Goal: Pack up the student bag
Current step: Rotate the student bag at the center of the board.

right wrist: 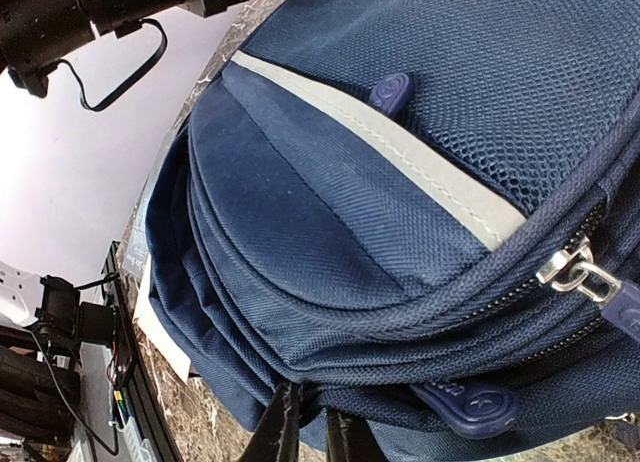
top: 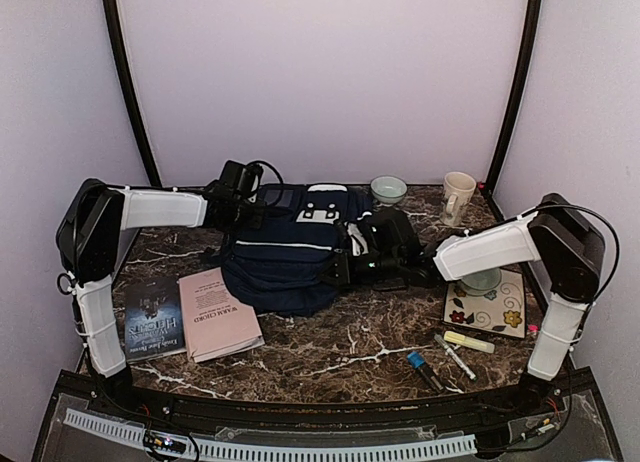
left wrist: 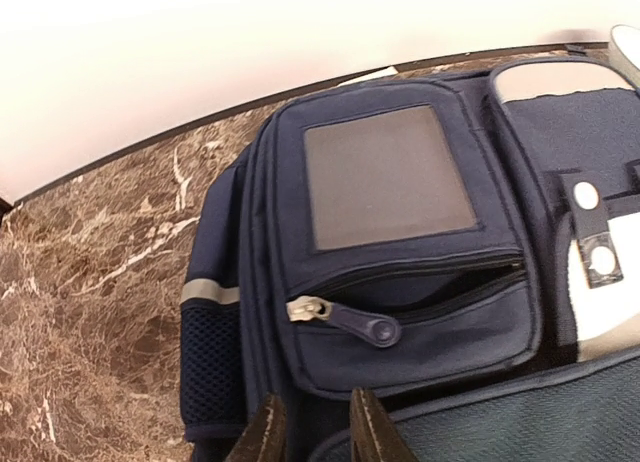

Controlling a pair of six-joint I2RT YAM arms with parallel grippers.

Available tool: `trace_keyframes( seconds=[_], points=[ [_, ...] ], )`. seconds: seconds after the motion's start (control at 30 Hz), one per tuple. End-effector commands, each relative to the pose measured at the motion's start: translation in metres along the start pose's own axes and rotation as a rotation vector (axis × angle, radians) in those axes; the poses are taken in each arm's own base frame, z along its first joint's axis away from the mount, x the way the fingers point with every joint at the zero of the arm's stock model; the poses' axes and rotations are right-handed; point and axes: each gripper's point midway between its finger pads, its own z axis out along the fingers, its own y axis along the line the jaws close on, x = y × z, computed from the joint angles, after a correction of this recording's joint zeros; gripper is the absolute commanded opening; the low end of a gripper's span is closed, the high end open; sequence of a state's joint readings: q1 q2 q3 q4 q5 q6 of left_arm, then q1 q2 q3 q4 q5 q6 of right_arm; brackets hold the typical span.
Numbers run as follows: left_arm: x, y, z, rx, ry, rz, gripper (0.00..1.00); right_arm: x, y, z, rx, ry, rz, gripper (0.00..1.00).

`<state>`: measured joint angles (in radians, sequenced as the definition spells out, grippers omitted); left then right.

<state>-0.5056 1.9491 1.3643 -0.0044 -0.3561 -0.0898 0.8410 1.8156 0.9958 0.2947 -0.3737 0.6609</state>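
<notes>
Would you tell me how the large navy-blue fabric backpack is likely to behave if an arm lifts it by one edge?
The navy-blue fabric backpack will probably sag: its cloth lies in soft folds. It looks slumped and flat, so likely light. The zipper pull may dangle.

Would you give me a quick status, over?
Left gripper, right gripper at backpack, grip unclear. Backpack lying flat. Books, pens outside, none in the way.

Looked like a lab test booth. Was walled by plain pale panels [top: 320,72] and black poles [top: 130,82]; held a marble-patterned table [top: 330,352] with two robot arms [top: 160,208] bolted on and a slotted cable rail [top: 270,447] in front.
</notes>
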Motion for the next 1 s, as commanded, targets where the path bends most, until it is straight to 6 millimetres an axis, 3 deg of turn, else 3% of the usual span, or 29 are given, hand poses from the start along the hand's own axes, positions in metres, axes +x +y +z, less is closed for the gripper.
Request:
trace_keyframes(
  seconds=[0.0, 0.2, 0.37, 0.53, 0.7, 0.97],
  points=[
    [-0.037, 0.005, -0.025, -0.009, -0.089, 0.019, 0.25, -0.027, 0.033, 0.000, -0.071, -0.072, -0.117, 0.16],
    [-0.050, 0.006, -0.036, 0.003, -0.114, 0.014, 0.35, -0.032, 0.030, -0.002, -0.031, -0.077, -0.149, 0.29],
    [-0.056, 0.009, -0.060, -0.035, -0.114, 0.029, 0.54, -0.036, 0.022, -0.010, 0.049, -0.084, -0.191, 0.36],
    [-0.045, 0.000, -0.093, -0.050, -0.102, 0.058, 0.76, -0.043, 0.015, -0.030, 0.134, -0.131, -0.240, 0.47],
    [-0.038, -0.029, -0.123, -0.007, -0.167, 0.152, 0.78, -0.043, 0.013, -0.047, 0.168, -0.169, -0.276, 0.51],
    [-0.026, -0.086, -0.152, 0.286, -0.298, 0.257, 0.75, -0.040, 0.001, -0.070, 0.235, -0.232, -0.301, 0.51]
  ],
)
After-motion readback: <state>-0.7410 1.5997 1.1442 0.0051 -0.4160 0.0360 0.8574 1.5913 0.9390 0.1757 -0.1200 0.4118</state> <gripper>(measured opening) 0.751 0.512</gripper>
